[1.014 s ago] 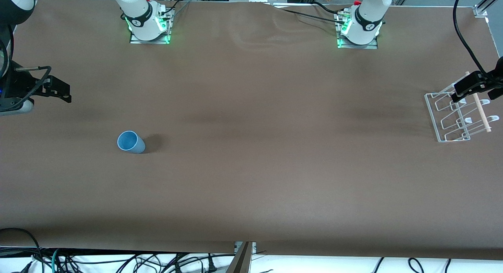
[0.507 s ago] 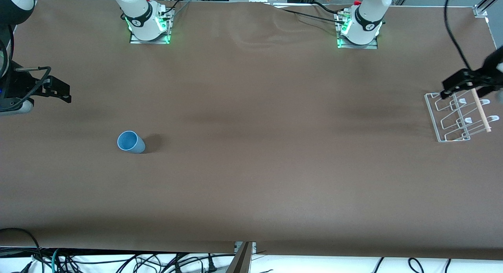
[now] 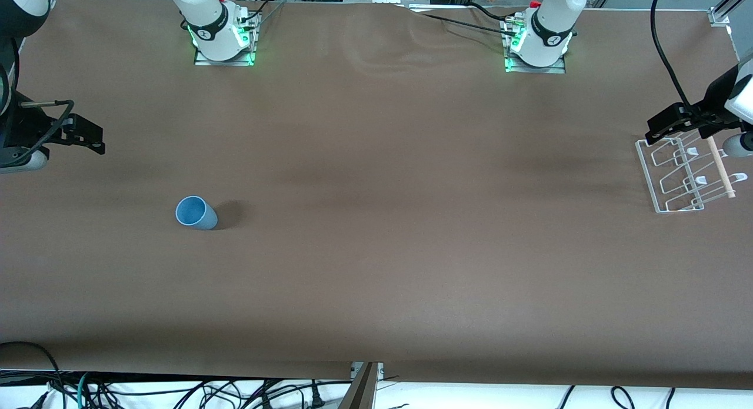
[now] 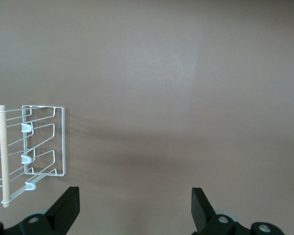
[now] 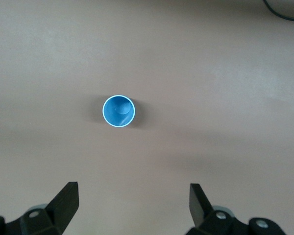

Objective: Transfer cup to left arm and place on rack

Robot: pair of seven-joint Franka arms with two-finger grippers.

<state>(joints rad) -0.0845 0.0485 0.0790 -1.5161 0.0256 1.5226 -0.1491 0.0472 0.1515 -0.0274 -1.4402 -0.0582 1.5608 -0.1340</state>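
The light-blue cup [image 3: 196, 213] stands upright on the brown table toward the right arm's end; it also shows from above in the right wrist view [image 5: 118, 111]. My right gripper [image 3: 88, 139] is open and empty, up in the air over the table's edge at that end, apart from the cup. The white wire rack [image 3: 685, 175] with white-tipped pegs and a wooden dowel [image 3: 720, 166] stands at the left arm's end; it also shows in the left wrist view [image 4: 39, 147]. My left gripper [image 3: 663, 125] is open and empty, over the rack's edge nearest the arm bases.
The brown table [image 3: 382, 220] stretches between cup and rack. The two arm bases [image 3: 220, 35] [image 3: 538, 41] stand along its edge farthest from the front camera. Cables hang over the edge nearest the front camera [image 3: 176, 391].
My left gripper has moved from over the rack toward the middle of the table and a little toward the arm bases. The right gripper has barely shifted. The cup has not moved.
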